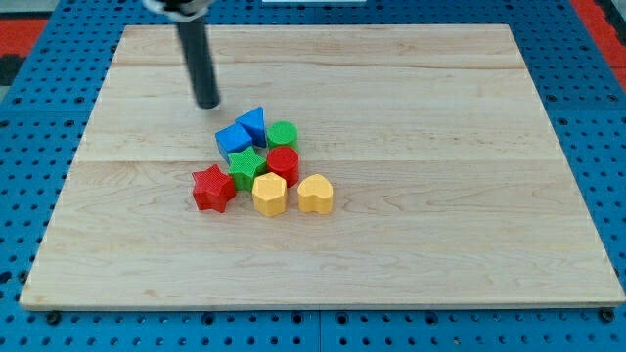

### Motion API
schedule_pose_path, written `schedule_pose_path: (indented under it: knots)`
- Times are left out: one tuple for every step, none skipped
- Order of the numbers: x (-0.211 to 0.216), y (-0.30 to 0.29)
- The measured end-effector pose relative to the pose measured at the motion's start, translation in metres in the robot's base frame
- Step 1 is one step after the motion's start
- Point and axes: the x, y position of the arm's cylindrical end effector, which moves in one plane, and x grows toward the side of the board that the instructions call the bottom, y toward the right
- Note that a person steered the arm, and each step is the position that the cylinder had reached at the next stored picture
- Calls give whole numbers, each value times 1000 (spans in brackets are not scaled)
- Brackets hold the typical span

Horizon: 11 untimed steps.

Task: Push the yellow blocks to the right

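— Where are the yellow blocks?
— Yellow hexagon block [269, 194] beside yellow heart block [315, 194], just below red cylinder [283, 162].
— And my tip [208, 104]?
— Up-left of red cylinder, apart. End effector in view.

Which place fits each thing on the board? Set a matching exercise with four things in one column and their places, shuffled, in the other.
Things:
1. my tip
2. red star
3. yellow heart
4. green cylinder

Places:
A. rightmost block of the cluster
B. leftmost block of the cluster
C. above and left of the cluster, apart from it
D. right beside the blue triangle

Pairs: 1-C, 2-B, 3-A, 4-D
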Motion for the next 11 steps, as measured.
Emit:
schedule_pose_path:
  knots:
    - [36, -18]
    - [140, -7]
    - [153, -7]
    - [145, -6]
    - [111, 1]
    - [107, 2]
    - [111, 26]
    - [122, 83]
    - [122, 144]
    - [123, 165]
    - [123, 147]
